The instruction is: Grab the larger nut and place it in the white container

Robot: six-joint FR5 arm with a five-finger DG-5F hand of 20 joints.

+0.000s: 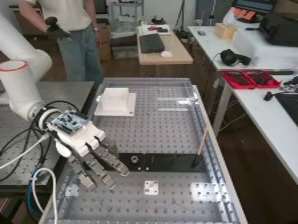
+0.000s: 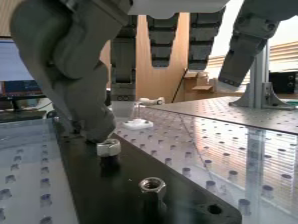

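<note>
The hand [image 1: 85, 141] is over the left end of the flat black bar [image 1: 169, 162] in the high view, its fingers slanting down, long and loosely straight. The larger nut stands on the bar just beside the fingers. In the wrist view the hand [image 2: 66, 65] has its thumb tip right at the larger nut [image 2: 108, 148]; whether they touch, I cannot tell. No finger is curled round that nut. The smaller nut [image 2: 152, 185] stands upright on the same bar, nearer the camera. Farther up the bench sits the white container [image 1: 115, 101], well away from the hand.
A thin wooden-coloured stick [image 1: 202, 142] rises near the bar's right end. A small white plate [image 1: 151, 187] lies on the perforated bench [image 1: 146, 132] below the bar. Cables hang beside the arm. Red trays [image 1: 241, 80] are on the side table.
</note>
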